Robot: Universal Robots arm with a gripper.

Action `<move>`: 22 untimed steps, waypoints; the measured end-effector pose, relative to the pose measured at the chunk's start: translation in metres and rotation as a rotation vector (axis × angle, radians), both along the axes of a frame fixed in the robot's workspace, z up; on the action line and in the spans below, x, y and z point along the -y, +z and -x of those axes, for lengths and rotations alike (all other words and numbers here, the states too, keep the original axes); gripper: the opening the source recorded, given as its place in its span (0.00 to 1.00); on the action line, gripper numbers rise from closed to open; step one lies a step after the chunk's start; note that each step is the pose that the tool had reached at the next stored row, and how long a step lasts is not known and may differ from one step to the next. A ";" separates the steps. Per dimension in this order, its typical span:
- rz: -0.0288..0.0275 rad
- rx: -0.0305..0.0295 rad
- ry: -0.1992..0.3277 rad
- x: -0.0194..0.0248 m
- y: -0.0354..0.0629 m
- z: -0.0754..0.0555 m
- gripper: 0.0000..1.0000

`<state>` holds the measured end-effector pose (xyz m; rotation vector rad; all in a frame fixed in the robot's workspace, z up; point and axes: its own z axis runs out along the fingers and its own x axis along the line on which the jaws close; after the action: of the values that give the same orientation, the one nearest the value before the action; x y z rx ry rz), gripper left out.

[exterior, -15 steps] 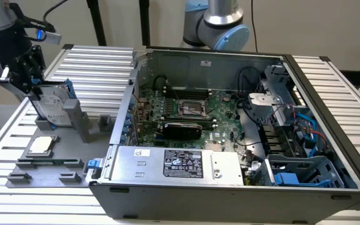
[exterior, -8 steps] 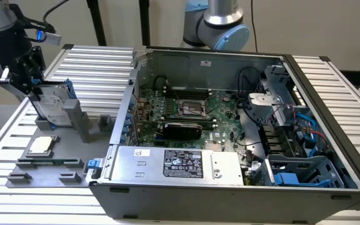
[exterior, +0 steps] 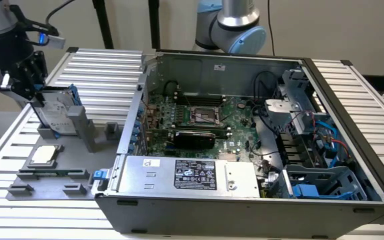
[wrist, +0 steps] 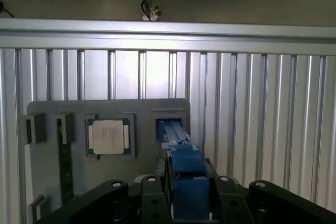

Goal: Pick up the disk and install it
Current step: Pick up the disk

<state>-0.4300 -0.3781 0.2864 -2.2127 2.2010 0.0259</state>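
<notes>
The disk [exterior: 58,107], silver-grey with a white label in a blue carrier frame, stands on edge in a slot of the grey fixture plate [exterior: 45,182] at the exterior view's left. My gripper [exterior: 33,92] comes down on its upper edge from above. In the wrist view the blue carrier edge [wrist: 185,169] runs between the two black fingers [wrist: 152,195], which press against its sides; my gripper [wrist: 188,187] is shut on it. The far end of the disk still sits in the slot [wrist: 170,116].
A small square silver chip [exterior: 45,154] lies on the fixture plate [wrist: 52,171] beside the disk. The open computer case [exterior: 352,130] holds a motherboard [exterior: 199,120], a grey power-supply box [exterior: 192,172] and a blue-trimmed drive cage [exterior: 319,182]. A second arm's base [exterior: 235,25] stands behind.
</notes>
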 end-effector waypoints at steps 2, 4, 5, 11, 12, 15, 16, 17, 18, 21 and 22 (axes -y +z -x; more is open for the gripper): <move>-0.0001 0.0001 -0.001 0.0008 -0.0001 0.000 0.00; -0.0001 0.0001 -0.002 0.0017 -0.0001 0.000 0.00; -0.0001 0.0000 -0.003 0.0022 0.0000 0.000 0.00; -0.0002 0.0001 -0.007 0.0063 -0.0001 0.000 0.00; -0.0001 0.0001 -0.008 0.0068 -0.0001 0.000 0.00; -0.0008 0.0001 -0.008 0.0076 -0.0001 0.000 0.00; -0.0011 0.0001 -0.008 0.0077 -0.0001 0.000 0.00; -0.0013 0.0002 -0.008 0.0077 -0.0002 0.000 0.00; -0.0014 0.0002 -0.008 0.0077 -0.0002 0.000 0.00; -0.0014 0.0001 -0.008 0.0078 -0.0001 0.000 0.00; -0.0014 0.0001 -0.008 0.0078 -0.0002 0.000 0.00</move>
<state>-0.4300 -0.3859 0.2862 -2.2030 2.2091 0.0271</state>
